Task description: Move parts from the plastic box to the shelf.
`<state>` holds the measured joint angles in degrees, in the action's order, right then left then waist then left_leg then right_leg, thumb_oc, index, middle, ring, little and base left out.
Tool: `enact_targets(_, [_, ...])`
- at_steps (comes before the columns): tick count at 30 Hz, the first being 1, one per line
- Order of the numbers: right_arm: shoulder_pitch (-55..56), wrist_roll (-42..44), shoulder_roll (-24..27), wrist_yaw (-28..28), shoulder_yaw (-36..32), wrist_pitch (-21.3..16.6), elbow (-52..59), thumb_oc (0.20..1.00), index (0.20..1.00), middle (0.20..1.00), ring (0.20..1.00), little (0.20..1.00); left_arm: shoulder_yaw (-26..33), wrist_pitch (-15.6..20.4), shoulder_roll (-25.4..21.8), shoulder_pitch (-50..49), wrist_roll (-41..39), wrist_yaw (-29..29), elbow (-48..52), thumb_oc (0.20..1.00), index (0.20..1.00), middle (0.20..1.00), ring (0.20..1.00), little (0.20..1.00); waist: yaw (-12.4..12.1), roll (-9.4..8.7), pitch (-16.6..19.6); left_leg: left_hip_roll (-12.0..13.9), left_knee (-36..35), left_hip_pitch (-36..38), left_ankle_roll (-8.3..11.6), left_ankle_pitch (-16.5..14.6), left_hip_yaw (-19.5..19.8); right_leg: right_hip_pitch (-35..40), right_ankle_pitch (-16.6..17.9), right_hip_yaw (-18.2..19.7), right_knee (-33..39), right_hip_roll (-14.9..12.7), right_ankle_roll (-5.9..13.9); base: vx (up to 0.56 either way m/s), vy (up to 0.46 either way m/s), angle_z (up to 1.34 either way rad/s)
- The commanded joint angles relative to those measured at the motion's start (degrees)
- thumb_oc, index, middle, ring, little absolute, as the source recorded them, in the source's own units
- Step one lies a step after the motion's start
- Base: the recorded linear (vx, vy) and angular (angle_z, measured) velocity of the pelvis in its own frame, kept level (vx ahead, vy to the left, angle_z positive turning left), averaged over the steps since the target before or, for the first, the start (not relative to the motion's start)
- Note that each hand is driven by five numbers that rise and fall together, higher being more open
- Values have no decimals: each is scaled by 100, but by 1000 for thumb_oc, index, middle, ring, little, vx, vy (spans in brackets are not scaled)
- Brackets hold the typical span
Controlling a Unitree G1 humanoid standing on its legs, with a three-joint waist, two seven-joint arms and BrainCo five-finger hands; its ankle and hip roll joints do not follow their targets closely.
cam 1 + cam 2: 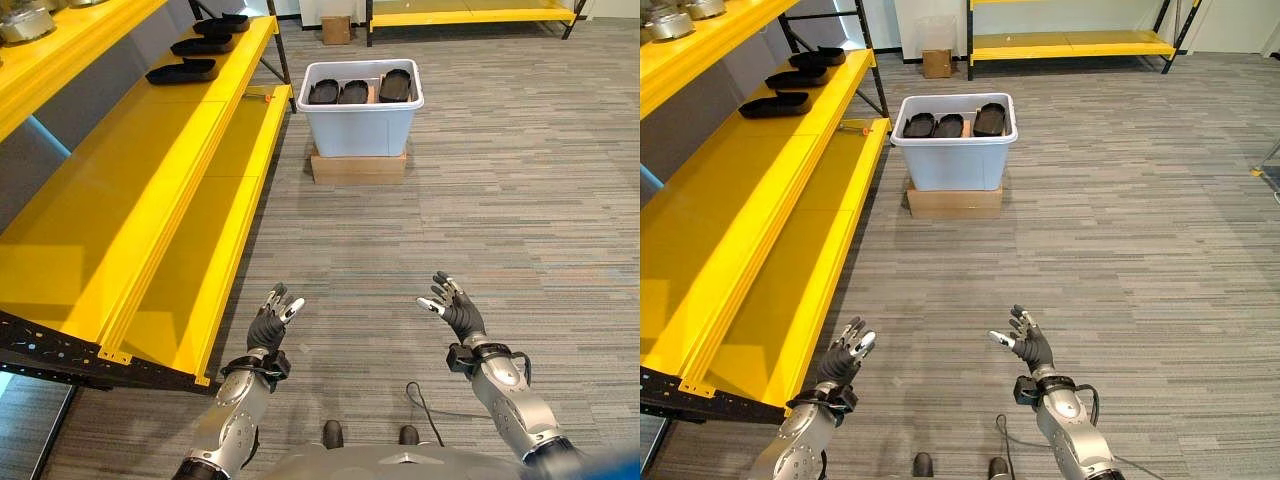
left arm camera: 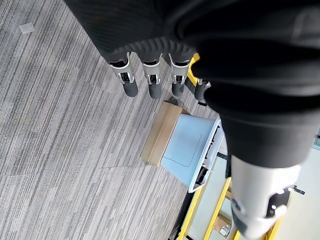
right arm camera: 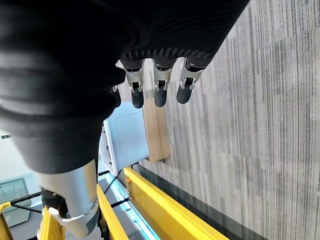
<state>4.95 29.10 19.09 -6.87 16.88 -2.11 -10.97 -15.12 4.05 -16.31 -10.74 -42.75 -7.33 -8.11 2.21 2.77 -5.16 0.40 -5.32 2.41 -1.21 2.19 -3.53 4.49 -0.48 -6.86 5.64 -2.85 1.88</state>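
My fingers are relaxed and hold nothing: both my left hand and my right hand hang empty over the grey striped carpet floor, palms turned toward each other, I think ready to reach. The black oval plastic parts stand in a row inside the pale blue plastic box, far ahead on a flat cardboard carton. The yellow metal shelf runs along my left; three similar black parts already lie at its far end.
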Motion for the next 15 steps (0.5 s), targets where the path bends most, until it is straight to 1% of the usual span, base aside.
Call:
enact_targets(1, [-48,87,1,39,68,-183,174,1000,1000,1000,1000,1000,177,204,-171,223,244,99,231,1000,1000,1000,1000,1000,-43,-240,73,184,32,216,179,-588,157,78,-261,-245,-64,-305,344,0,0,0])
enact_targets(15, [-139,-170,7,-70,47,-207,209,1000,1000,1000,1000,1000,194,235,-168,242,221,63,263,1000,1000,1000,1000,1000,-45,-242,51,142,32,198,138,-631,140,33,-239,-205,-64,-340,382,0,0,0])
